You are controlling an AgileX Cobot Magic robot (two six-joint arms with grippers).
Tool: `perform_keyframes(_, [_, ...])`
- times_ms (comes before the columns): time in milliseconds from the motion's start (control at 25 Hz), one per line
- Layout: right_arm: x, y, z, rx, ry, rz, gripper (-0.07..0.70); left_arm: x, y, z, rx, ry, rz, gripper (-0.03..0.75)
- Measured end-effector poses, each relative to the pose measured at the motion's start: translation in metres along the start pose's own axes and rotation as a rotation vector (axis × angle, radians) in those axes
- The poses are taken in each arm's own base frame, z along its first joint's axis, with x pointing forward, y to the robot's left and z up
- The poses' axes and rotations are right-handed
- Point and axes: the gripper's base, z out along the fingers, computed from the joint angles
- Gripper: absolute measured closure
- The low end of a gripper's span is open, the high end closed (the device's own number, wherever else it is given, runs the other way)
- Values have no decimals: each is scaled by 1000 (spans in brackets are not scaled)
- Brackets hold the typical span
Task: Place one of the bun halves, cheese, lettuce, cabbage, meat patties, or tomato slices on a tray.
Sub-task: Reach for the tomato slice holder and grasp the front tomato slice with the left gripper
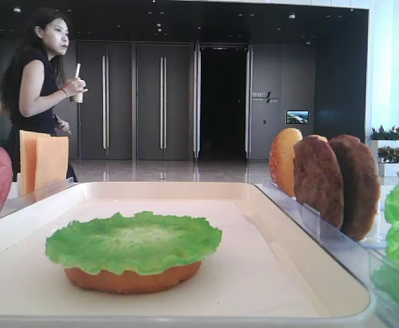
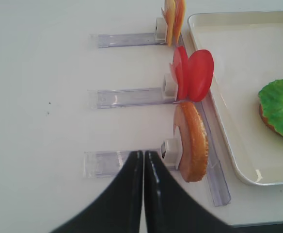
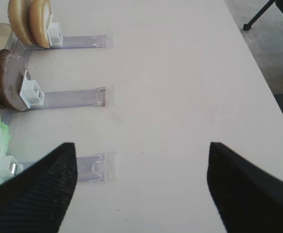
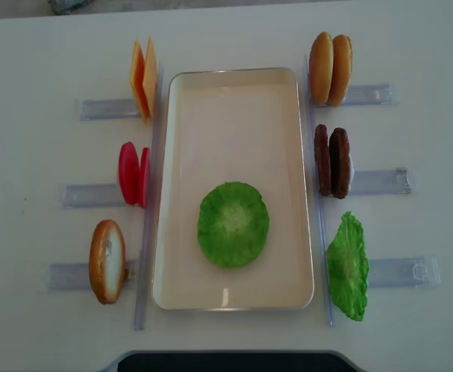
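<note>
Green lettuce [image 4: 233,224] caps a bun half [image 1: 132,277] on your cream tray [image 4: 234,93], white surface [image 4: 40,62] beneath. Left end effector [image 2: 143,160] pressed together; right end effector [image 3: 141,165] spread, empty. Dark doors [image 1: 134,102] behind; signage unreadable.

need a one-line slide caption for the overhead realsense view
Overhead: lettuce lying flat in the tray, with cheese, tomato slices, bun halves and meat patties racked alongside.
</note>
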Motion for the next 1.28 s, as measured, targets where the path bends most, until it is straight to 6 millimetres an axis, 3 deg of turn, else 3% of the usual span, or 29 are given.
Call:
perform_keyframes(1000, [0,1,0,-12,0,5,76,0,0,0,0,0,0,714])
perform_keyframes(1160, [0,1,0,-12,0,5,76,0,0,0,0,0,-1,640])
perform_keyframes(1280, [0,1,0,-12,0,5,76,0,0,0,0,0,-2,487])
